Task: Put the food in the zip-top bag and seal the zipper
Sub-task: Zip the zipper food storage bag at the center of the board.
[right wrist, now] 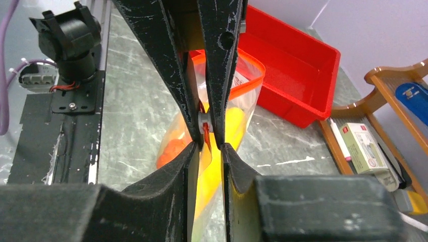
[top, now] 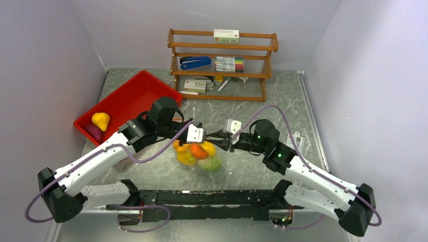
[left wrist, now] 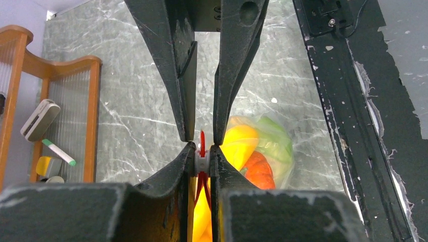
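Grey marbled worktop (top: pixel 282 108); pale lilac walls (top: pixel 373 70) enclosed three sides; wooden shelf rack (top: pixel 222 65) stood at far edge.

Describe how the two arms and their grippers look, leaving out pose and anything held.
Both arms have white link shells with black joints and black bases. A purple cable loops along each arm. The right arm shows small green lights near its wrist. The left gripper and right gripper have black, tapering fingers and white camera housings at the wrists.

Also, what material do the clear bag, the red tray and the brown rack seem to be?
The clear floppy zip-top bag looks like thin glossy plastic film: the toy food shows through it. The red rectangular tray seems to be rigid moulded plastic, of uniform colour. The brown slatted rack is probably varnished wood, judging by its warm sheen.
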Motion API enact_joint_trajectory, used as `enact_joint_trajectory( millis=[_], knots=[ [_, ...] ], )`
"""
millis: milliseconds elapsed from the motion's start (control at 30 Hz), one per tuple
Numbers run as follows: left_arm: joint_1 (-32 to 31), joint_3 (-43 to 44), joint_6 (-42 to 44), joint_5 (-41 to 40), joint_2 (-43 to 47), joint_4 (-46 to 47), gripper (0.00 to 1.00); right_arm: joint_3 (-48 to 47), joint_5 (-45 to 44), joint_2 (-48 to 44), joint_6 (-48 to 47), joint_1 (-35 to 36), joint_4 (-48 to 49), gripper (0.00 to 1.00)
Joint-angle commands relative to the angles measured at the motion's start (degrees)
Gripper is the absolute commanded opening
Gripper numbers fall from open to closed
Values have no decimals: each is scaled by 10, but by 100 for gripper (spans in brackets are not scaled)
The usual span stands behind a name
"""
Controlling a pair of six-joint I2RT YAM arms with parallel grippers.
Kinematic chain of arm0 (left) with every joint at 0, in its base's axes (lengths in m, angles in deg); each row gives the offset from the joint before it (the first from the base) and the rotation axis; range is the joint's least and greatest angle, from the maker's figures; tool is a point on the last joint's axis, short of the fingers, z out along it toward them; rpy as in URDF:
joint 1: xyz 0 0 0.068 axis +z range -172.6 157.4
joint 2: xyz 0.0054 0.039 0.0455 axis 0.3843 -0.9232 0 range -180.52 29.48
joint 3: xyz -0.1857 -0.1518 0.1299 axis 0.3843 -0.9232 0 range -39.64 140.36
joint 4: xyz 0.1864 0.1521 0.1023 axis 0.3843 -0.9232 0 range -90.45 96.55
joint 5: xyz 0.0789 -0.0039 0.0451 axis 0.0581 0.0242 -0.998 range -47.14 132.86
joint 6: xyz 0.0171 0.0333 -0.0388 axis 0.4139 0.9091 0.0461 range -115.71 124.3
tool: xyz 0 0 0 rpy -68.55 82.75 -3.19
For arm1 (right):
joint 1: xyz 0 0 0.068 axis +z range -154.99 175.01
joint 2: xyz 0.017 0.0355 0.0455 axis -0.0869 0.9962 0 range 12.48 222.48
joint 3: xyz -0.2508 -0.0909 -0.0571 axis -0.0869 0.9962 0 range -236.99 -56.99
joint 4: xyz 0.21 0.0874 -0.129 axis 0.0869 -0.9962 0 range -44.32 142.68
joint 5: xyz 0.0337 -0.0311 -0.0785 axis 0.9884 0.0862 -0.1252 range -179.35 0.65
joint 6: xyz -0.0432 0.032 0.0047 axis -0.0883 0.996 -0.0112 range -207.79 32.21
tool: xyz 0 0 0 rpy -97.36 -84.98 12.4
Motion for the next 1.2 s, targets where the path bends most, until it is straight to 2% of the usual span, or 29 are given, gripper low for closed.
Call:
enact_joint_trajectory(
  millis=[0,67,100,133,167,267,367,467,567,733,867,900,933,967,1167],
  knots=[
    [3,24,2,34,-6,11,8,-22,-25,15,-3,5,-16,21],
    [3,23,2,36,-5,11,8,-22,-30,18,-6,5,-22,17],
    [3,21,1,37,-5,12,8,-20,-32,17,-6,6,-20,13],
    [3,21,0,36,-5,13,8,-18,-31,17,-4,6,-17,4],
    [2,21,-1,35,-5,12,9,-16,-29,17,-3,5,-14,0],
    [3,22,-5,30,-4,11,16,-20,-37,12,-8,7,-26,0],
    [3,17,0,14,0,4,16,-8,-77,-20,-16,7,-30,0],
    [3,8,9,0,0,-14,7,4,-78,-50,-23,7,-27,0],
    [3,-2,12,-6,0,-21,7,6,-61,-58,-24,7,-35,0],
    [2,-9,7,-15,2,-19,17,19,-50,-64,-23,7,-30,0],
    [3,0,15,-17,2,-29,7,15,-26,-61,-21,7,-32,0],
    [2,3,15,-13,2,-28,7,9,-19,-53,-20,8,-41,9],
    [3,5,13,-10,4,-22,7,0,-14,-43,-20,7,-57,23],
    [3,6,10,-5,6,-16,7,-8,-4,-34,-23,7,-75,30],
    [2,27,12,15,-3,-18,7,3,0,-34,-12,8,-69,43]
  ],
)
